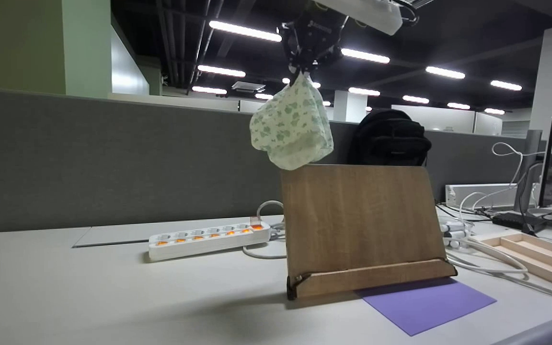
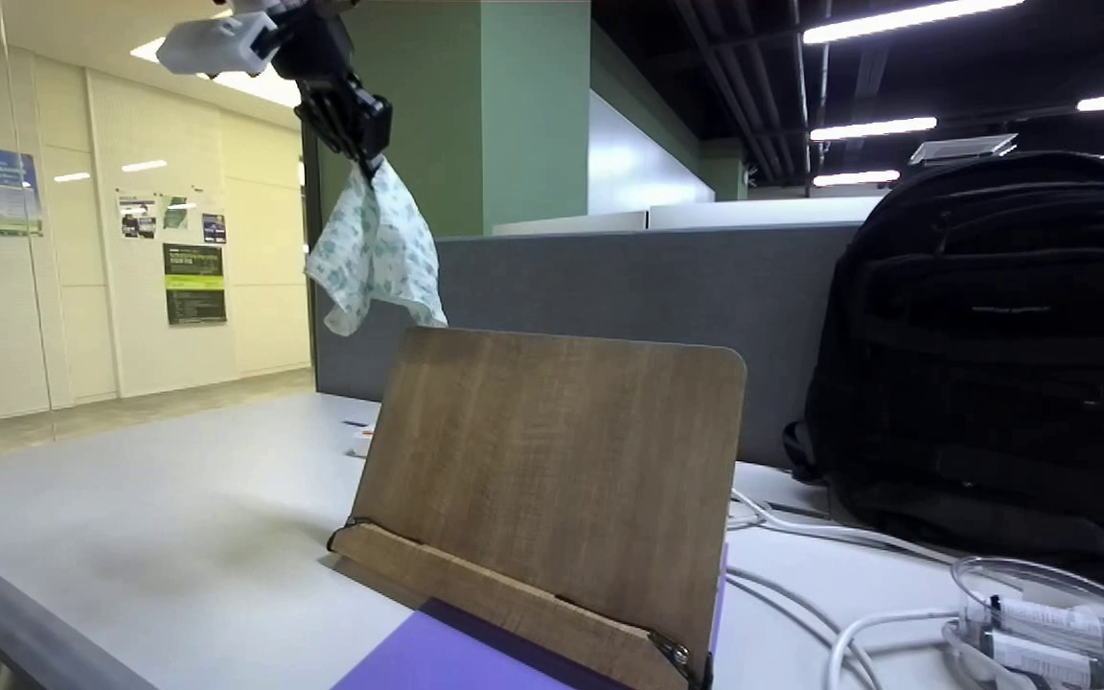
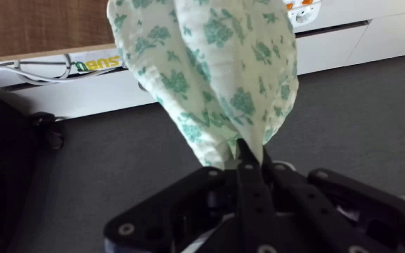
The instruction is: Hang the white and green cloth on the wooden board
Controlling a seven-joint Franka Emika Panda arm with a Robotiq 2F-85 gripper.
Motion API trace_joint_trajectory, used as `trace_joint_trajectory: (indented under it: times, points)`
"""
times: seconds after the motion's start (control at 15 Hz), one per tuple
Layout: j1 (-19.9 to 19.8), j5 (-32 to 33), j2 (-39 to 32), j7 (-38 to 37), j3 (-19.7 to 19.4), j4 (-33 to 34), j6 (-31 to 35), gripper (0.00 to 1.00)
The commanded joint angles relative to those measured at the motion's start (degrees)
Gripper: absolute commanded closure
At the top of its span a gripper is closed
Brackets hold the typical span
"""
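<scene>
A white and green cloth (image 1: pixel 293 124) hangs in the air from a robot gripper (image 3: pixel 253 154), near the upper left corner, as pictured in both exterior views, of a wooden board (image 1: pixel 362 215). The jaws are clenched on the cloth: they pinch 1 small gathered spot at its top, and the rest drops in loose folds. That grip probably serves to leave the lower part free to drape.

The wooden board leans back like a bookstand on a white table (image 1: pixel 65 287), with a ledge (image 1: pixel 376 279) along its foot and a purple sheet (image 1: pixel 429 306) partly beneath it. Its tilt leaves the top edge raised and exposed, which looks like the natural rail for hanging. A black backpack (image 2: pixel 983 374) sits behind.

Whether the cloth's lowest tip brushes the wooden board is hard to tell, since the cloth covers that corner in the wrist view.

The gripper reaches down from the top of both exterior views, strongly slanted; nearly all of the arm is out of frame. The next move likely calls for shifting sideways over the top edge, then lowering so the cloth straddles it. Held at 1 spot, it could bunch or slide off.
</scene>
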State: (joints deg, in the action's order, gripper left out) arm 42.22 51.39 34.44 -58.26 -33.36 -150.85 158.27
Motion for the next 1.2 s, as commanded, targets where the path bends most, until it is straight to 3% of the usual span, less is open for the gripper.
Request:
trace_joint_trajectory:
  times: [0.0, 0.47, 0.6, 0.8, 1.13]
  points:
    - [-9.33, -16.94, 1.68, 14.87, 6.34, -5.84, 5.14, 0.99]
    - [-9.97, -54.45, -3.07, 47.15, 10.61, -3.43, 4.59, 0.99]
    - [-10.34, -62.11, -3.96, 53.81, 11.27, -2.2, 3.5, 0.99]
    - [-13.79, -68.07, -4.37, 59.92, 12.94, -0.98, 1.88, 0.99]
    - [-20.46, -71.69, -5.59, 64.15, 15.78, 1.88, -1.2, 0.99]
